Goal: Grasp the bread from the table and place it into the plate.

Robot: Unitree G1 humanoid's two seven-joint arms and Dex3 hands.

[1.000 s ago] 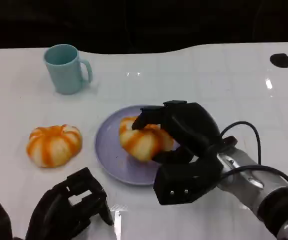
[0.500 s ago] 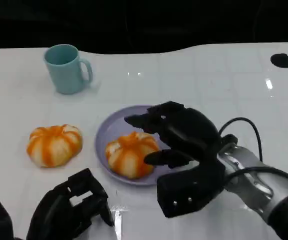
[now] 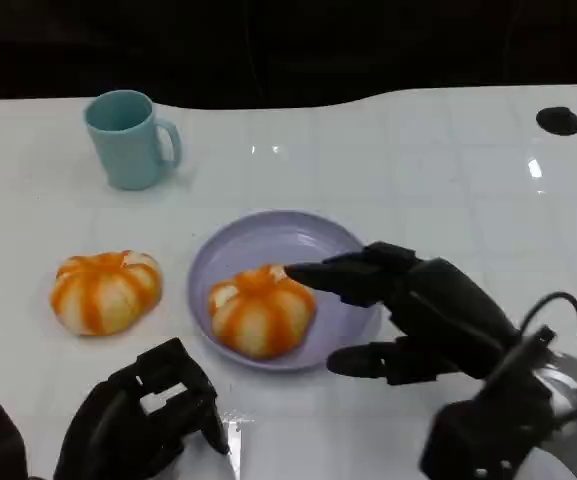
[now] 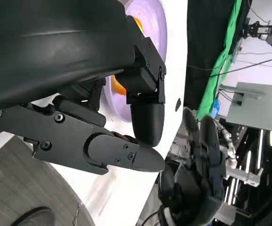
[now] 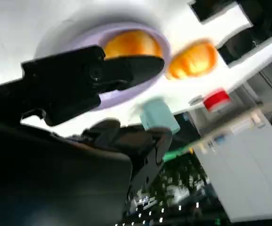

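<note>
Left hand [image 3: 138, 420]: at 7 o'clock, fingers curled in, holding nothing. Right hand [image 3: 418, 310]: at 4 o'clock, released, fingers spread, one fingertip just beside the bread. Bread [image 3: 261, 309]: round orange-and-white striped bun, on the lilac plate [image 3: 308, 240] (front-left part). Second bun [image 3: 105, 290]: on the worktop [image 3: 418, 160], 9 o'clock. Teal mug [image 3: 126, 138]: 11 o'clock.

Bright overhead light glares off the white table [image 3: 438, 170] at 12 and 2 o'clock. The background is dark, and the right wrist view is blurred.
</note>
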